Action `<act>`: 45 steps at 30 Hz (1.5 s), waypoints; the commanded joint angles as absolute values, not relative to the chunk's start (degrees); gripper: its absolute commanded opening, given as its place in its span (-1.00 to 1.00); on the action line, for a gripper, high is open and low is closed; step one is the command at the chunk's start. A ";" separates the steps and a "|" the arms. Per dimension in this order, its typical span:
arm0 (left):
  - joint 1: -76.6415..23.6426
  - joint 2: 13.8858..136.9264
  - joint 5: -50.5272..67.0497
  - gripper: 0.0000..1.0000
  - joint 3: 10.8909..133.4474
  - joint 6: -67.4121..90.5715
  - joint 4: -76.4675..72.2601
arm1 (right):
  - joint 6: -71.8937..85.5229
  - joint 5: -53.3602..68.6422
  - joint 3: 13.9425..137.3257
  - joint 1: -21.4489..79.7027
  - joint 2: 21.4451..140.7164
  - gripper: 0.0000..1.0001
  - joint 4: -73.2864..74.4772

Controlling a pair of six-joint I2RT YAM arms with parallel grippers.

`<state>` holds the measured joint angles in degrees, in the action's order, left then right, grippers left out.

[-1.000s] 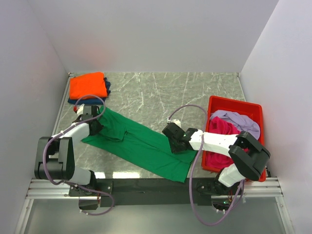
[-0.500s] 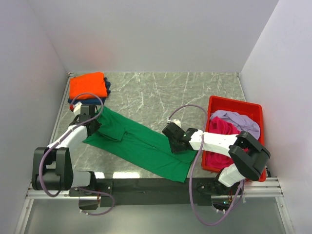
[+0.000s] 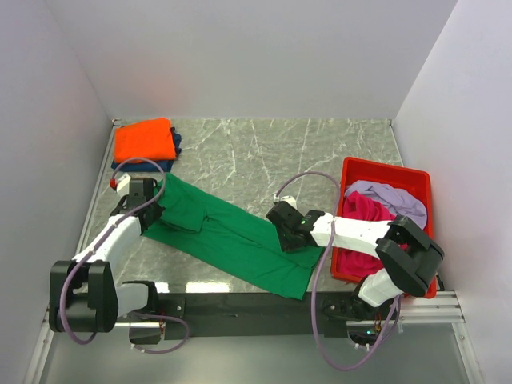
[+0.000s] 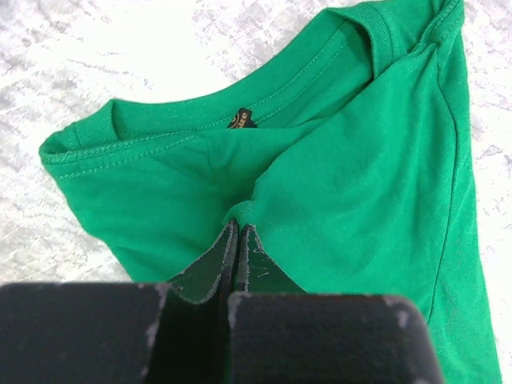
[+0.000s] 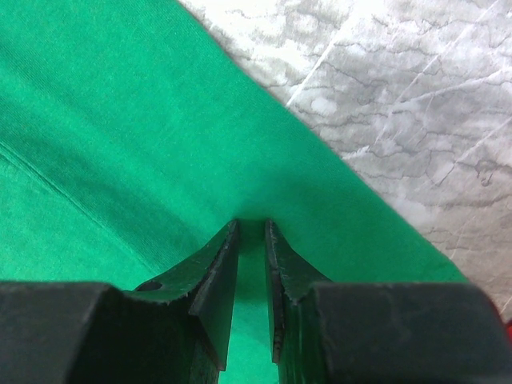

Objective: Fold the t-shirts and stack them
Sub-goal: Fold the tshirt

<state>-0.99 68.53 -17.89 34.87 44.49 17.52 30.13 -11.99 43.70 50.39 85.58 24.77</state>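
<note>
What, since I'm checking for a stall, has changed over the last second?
The left claw, pinching the green t-shirt near its collar, drew slightly left, its elbow swinging toward the near edge. The right claw stayed low over the shirt's other end; the orange t-shirt and red bin did not move.

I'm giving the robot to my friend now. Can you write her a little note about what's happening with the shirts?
Left gripper: shut on the green shirt, pinching cloth near the collar.
Right gripper: slightly open on the same shirt, near its other end.
The green shirt lies stretched across the table between the two arms.
Done: the orange shirt sits folded on the navy shirt in the far left corner.
To do: finish folding the green shirt and stack it, then the magenta shirt and lilac shirt, both heaped in the red bin.
</note>
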 commanded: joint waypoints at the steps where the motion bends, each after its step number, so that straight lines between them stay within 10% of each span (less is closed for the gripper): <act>1: -0.88 66.71 -18.19 -0.99 34.19 45.79 18.19 | 29.09 -11.69 43.68 50.71 83.59 -0.47 26.98; 11: -0.88 65.75 -17.32 -0.97 32.44 46.49 19.07 | 28.57 -11.07 43.15 50.71 83.41 -0.47 26.37; 22: -0.97 62.93 -23.55 0.37 34.28 46.58 20.83 | 29.00 -12.22 43.59 50.71 82.00 -0.47 27.16; 45: -19.07 94.21 -14.07 0.58 45.35 46.58 6.51 | 34.98 -10.47 39.38 52.03 85.43 -0.46 28.57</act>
